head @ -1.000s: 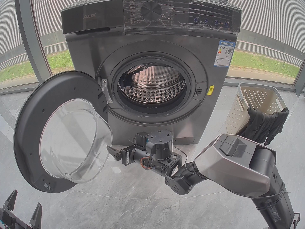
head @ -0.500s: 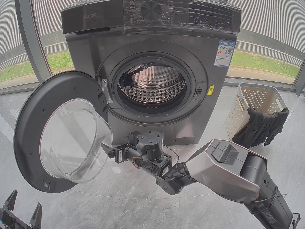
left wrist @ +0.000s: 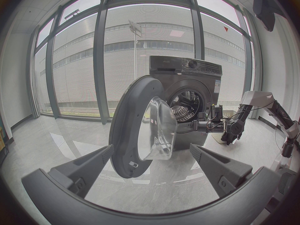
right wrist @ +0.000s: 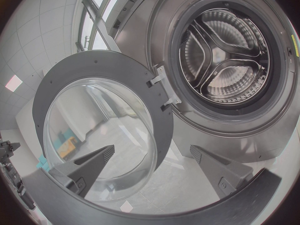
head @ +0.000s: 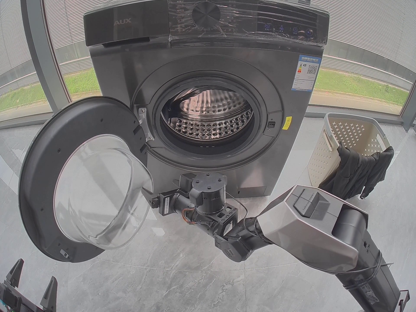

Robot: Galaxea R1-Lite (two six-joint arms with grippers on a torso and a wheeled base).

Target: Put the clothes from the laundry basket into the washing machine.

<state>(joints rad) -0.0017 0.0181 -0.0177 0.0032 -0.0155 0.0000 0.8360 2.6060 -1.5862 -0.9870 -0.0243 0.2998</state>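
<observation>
Two grippers, left gripper (left wrist: 151, 149) and right gripper (right wrist: 150, 149), hold fingers open, empty; washing machine door (head: 52, 161) stands wide for loading clothes (head: 359, 170).

left gripper (left wrist: 151, 147) and right gripper (right wrist: 152, 147) hold fingers apart.

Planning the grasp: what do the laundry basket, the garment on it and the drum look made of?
Laundry basket: likely matte cream plastic, with moulded perforated walls.
Garment: soft black fabric, hanging in folds over the rim.
Drum: seemingly polished steel, mirror-bright with punched holes.
</observation>
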